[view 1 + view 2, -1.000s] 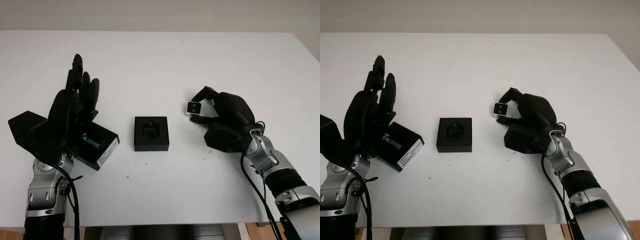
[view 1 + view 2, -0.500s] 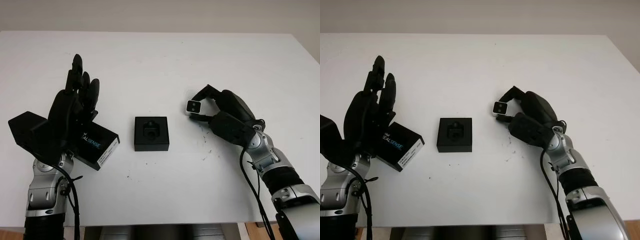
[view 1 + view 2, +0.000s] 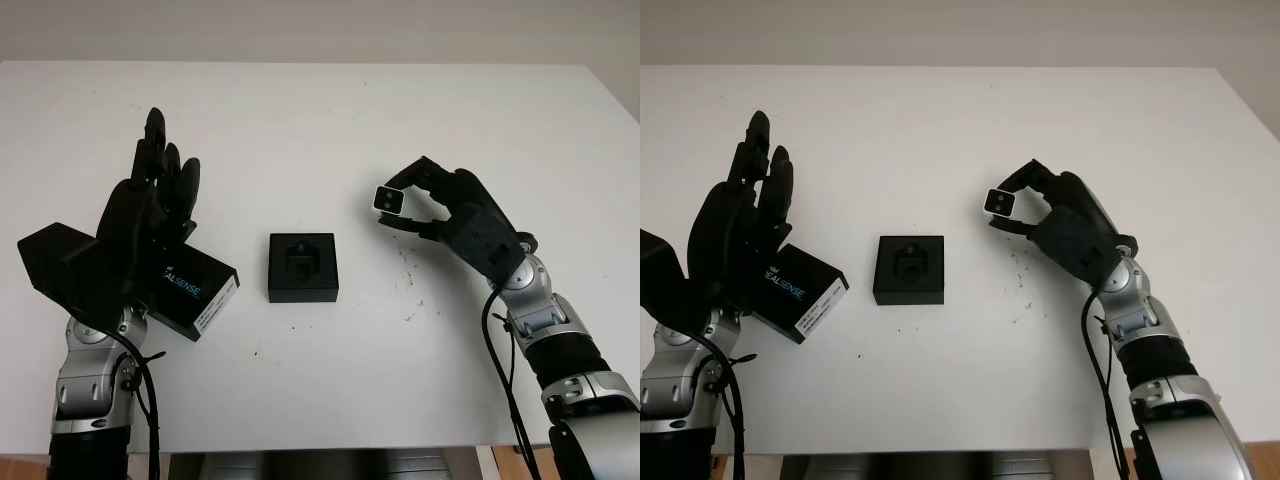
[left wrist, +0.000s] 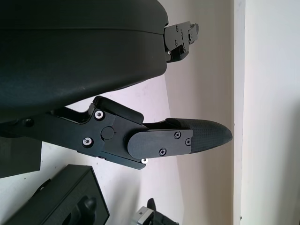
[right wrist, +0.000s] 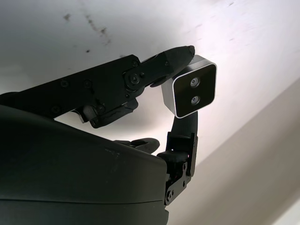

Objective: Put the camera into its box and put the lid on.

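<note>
A small silver camera (image 3: pixel 388 199) with a black two-lens face is pinched in my right hand (image 3: pixel 405 202), held above the table to the right of the open black box (image 3: pixel 303 266). The wrist view shows the camera (image 5: pixel 190 89) gripped between two fingertips (image 5: pixel 180 54). The box holds a moulded black insert and sits at the table's middle. My left hand (image 3: pixel 150 215) is open, raised over the black lid (image 3: pixel 195 292), which bears white lettering and lies left of the box.
The white table (image 3: pixel 320 130) stretches wide behind the box. Small dark specks (image 3: pixel 410 262) mark the surface under my right hand. The table's front edge (image 3: pixel 330 445) runs close to both forearms.
My right hand has lifted the camera off the table and tilted back, raising it slightly up and left. The left hand, lid and box have not moved.
</note>
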